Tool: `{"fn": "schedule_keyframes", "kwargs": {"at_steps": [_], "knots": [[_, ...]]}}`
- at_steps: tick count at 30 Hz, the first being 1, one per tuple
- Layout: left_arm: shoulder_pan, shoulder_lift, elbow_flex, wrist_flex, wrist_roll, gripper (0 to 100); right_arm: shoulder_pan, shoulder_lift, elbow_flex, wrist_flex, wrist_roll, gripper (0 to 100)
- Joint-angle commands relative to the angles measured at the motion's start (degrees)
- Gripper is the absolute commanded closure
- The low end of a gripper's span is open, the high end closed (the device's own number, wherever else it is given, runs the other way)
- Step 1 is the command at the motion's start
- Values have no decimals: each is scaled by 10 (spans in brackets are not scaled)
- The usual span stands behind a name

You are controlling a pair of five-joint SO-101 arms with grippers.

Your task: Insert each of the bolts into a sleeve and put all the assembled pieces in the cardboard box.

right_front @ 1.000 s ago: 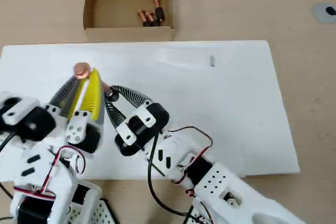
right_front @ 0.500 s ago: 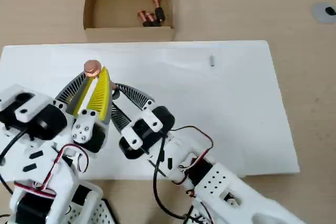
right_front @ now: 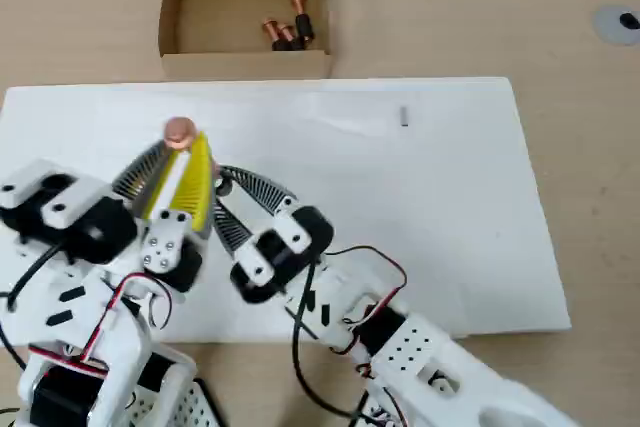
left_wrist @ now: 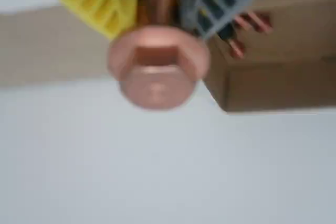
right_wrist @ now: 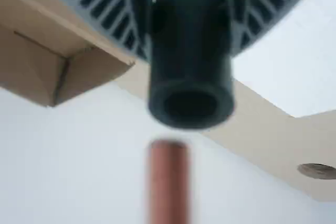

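Observation:
My left gripper [right_front: 186,149], with one yellow and one grey finger, is shut on the shaft of a copper bolt [right_front: 180,131] whose hex flange head [left_wrist: 157,67] points up. Close beside it, my right gripper [right_front: 221,183] is shut on a black sleeve [right_wrist: 191,56]. The sleeve's open bore faces the bolt's bare shaft end [right_wrist: 168,182], which sits just off the opening and apart from it. Inside the box lie several assembled copper-and-black pieces [right_front: 286,27].
Both arms stand over the left half of a white mat [right_front: 420,217] on the wooden table. A small grey mark [right_front: 404,116] lies on the mat toward the right. A grey disc [right_front: 620,23] sits at the table's far right corner.
The left gripper carried the bolt a little to the right and closer to the right gripper. The right gripper with the sleeve shifted slightly right and nearer.

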Motion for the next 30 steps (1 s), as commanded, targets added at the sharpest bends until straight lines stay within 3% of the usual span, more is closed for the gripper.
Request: {"fn": "schedule_keyframes", "kwargs": {"at_steps": [1, 26, 30], "knots": [[11, 0, -29, 5, 4, 976, 29, -17, -7, -16, -33, 988], [8, -2, -11, 1, -26, 991, 37, -17, -6, -16, -37, 988], [8, -2, 15, -53, -28, 991, 30, -17, -4, -15, -37, 988]]}}
